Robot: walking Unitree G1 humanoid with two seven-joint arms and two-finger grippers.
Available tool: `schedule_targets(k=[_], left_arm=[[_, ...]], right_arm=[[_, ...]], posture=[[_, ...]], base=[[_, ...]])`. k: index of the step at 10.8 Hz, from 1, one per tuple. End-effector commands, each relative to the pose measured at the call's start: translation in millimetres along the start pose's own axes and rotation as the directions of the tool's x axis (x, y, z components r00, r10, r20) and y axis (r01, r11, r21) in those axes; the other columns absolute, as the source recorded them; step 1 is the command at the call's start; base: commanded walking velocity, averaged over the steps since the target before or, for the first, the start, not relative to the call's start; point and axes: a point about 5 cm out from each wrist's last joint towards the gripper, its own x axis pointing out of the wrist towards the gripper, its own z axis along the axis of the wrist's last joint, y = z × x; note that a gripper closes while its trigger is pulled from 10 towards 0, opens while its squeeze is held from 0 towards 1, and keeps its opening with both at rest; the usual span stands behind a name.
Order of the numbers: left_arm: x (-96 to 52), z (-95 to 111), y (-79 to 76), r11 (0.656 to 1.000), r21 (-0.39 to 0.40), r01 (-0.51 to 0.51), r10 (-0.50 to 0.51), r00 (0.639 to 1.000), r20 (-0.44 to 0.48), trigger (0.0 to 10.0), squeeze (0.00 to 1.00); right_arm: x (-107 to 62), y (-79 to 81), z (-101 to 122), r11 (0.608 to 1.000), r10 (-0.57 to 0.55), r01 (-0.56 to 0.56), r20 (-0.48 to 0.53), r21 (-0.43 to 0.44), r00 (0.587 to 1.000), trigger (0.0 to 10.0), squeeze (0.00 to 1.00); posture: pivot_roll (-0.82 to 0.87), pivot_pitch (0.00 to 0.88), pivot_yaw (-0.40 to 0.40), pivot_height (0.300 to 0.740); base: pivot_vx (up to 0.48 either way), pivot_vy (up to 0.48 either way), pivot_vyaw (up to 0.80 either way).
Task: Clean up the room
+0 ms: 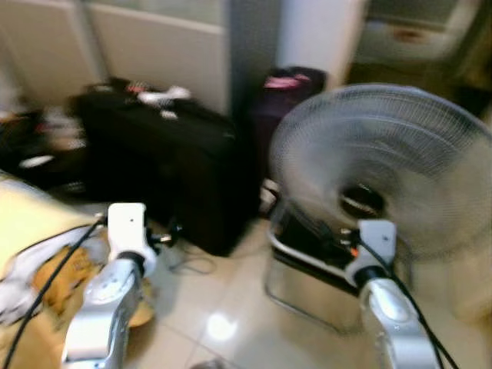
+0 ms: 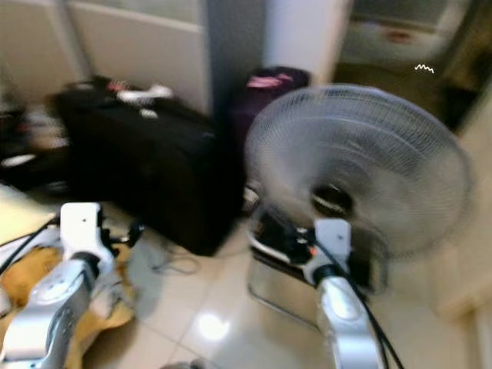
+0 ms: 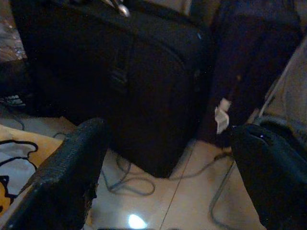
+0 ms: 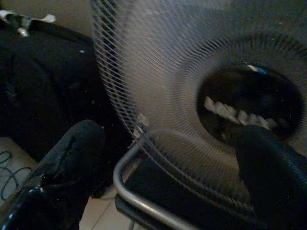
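Observation:
A black suitcase point(image 1: 169, 161) stands on the tiled floor against the wall, with small white and pink items point(image 1: 161, 96) on top. Right of it stands a large white fan point(image 1: 384, 169) on a bent metal tube base point(image 1: 300, 304). My left gripper point(image 3: 165, 139) is open and empty, held low in front of the suitcase point(image 3: 124, 72). My right gripper point(image 4: 168, 139) is open too, close to the fan's grille point(image 4: 158, 96) and touching nothing. A crumpled yellow cloth point(image 1: 69, 269) with a cartoon print lies at the lower left under my left arm point(image 1: 115, 284).
A dark purple bag point(image 1: 288, 92) leans on the wall behind the fan. A grey cable point(image 3: 124, 177) loops on the floor by the suitcase. Dark clutter point(image 1: 38, 146) sits at the far left. Bare shiny tile point(image 1: 223, 323) lies between my arms.

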Motion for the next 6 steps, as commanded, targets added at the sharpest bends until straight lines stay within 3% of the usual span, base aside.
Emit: schedule_targets(k=[1, 2, 3, 4, 6], left_arm=[[0.7, 5.4, 0.2, 1.0, 0.013, 0.006, -0.006, 1.0, -0.002, 10.0, 0.0], [1.2, 4.9, 0.0, 1.0, 0.014, 0.008, -0.008, 1.0, -0.006, 10.0, 0.0], [4.8, 6.7, 4.4, 0.995, 0.093, -0.019, 0.018, 1.0, 0.011, 10.0, 0.0], [8.1, 12.1, 6.7, 0.995, 0.089, -0.035, 0.032, 0.999, 0.037, 10.0, 0.0], [12.4, 17.2, 7.5, 0.995, 0.092, -0.042, 0.038, 0.998, 0.048, 10.0, 0.0]], right_arm=[[2.3, 6.2, 1.8, 1.0, 0.017, -0.017, 0.005, 0.02, 1.0, 10.0, 1.0], [3.8, 5.9, -1.0, 1.0, 0.019, -0.019, 0.0, 0.02, 1.0, 10.0, 1.0], [7.2, 2.7, 0.1, 1.0, -0.003, 0.003, 0.004, 0.005, 1.0, 10.0, 1.0], [12.0, 0.8, 7.6, 0.999, -0.011, 0.01, 0.014, 0.044, 1.0, 10.0, 1.0], [18.0, -1.7, 12.6, 0.999, -0.047, 0.046, 0.027, 0.018, 0.999, 10.0, 1.0]], posture=[[-0.09, 0.0, -0.017, 0.74], [-0.09, 0.0, -0.015, 0.74], [-0.1, 0.0, -0.012, 0.74], [-0.1, 0.0, -0.01, 0.74], [-0.11, 0.0, -0.005, 0.74]], base=[[0.0, 0.0, 0.8], [0.0, 0.0, 0.8], [0.0, 0.0, 0.8], [0.0, 0.0, 0.8], [0.0, 0.0, 0.8]])
